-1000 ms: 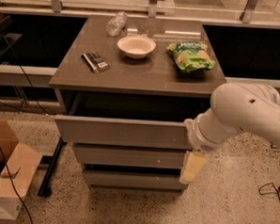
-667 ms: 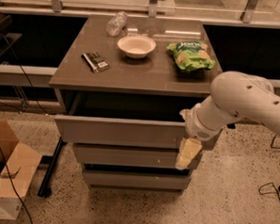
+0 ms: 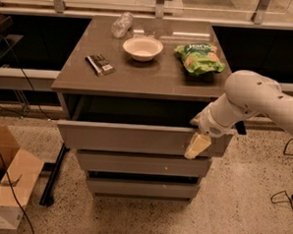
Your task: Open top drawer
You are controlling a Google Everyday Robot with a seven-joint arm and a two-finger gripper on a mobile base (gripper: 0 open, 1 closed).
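The top drawer (image 3: 135, 138) is the widest grey front under the brown cabinet top. It stands pulled out, with a dark gap behind its front panel. Below it sit the mid-sized drawer front (image 3: 141, 164) and the narrowest one (image 3: 142, 188). My gripper (image 3: 197, 145) hangs from the white arm (image 3: 250, 102) at the drawer's right end, its cream fingertip in front of the front panel near the lower edge.
On the cabinet top are a white bowl (image 3: 142, 48), a green chip bag (image 3: 199, 57), a clear bottle (image 3: 121, 24) and a dark snack bar (image 3: 100, 65). A cardboard box (image 3: 5, 190) stands on the floor at the left, with cables and a black stand leg beside it.
The arm has swung left along the drawer front. The gripper sits lower, at the panel's right end. The drawer stays pulled out about the same.
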